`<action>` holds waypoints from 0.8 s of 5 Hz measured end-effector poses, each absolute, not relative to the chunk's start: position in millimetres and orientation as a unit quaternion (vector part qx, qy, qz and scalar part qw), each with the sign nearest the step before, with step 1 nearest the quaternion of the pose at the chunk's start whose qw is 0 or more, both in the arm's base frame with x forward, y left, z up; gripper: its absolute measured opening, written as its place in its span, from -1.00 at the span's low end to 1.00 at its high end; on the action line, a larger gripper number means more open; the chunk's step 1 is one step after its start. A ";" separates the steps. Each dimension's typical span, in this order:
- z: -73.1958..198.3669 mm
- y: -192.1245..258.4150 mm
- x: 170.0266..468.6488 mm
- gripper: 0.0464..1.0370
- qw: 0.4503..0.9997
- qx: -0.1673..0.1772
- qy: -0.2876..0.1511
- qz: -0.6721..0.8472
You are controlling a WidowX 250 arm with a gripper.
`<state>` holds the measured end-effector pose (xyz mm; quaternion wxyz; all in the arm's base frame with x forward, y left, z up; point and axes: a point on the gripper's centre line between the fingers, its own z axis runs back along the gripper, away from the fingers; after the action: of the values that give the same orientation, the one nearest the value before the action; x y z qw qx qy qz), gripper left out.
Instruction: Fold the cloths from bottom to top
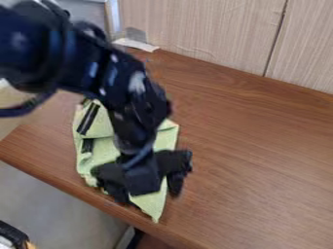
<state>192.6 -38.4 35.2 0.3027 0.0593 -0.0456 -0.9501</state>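
Note:
The black gripper (149, 195) hangs over the lower part of a light green cloth (101, 154), close to the table's front edge. Its two fingers stand wide apart, one on each side of the cloth's lower portion. The cloth lies on the left part of the brown table, with a pointed corner showing below the gripper and a creased upper part. Dark strips show at the cloth's upper left. The arm covers much of the cloth's middle, and whether the fingertips touch it is hard to tell.
The brown wooden table (253, 160) stretches off to the right. Its front edge runs diagonally along the lower left, beside the cloth. Light wood-grain panels (201, 29) stand along the back, with a white scrap (135, 44) at their foot.

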 end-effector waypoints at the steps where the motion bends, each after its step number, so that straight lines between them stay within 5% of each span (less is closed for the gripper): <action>1: 18.2 -37.3 185.5 0.93 0.298 0.042 -0.035 -0.953; 2: 5.5 -34.7 185.9 0.85 0.304 0.037 -0.027 -0.952; 4: -0.5 -35.1 187.9 -0.32 0.310 0.035 -0.020 -0.950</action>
<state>187.9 -35.1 -0.5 0.3102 0.0352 -0.0204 -0.9498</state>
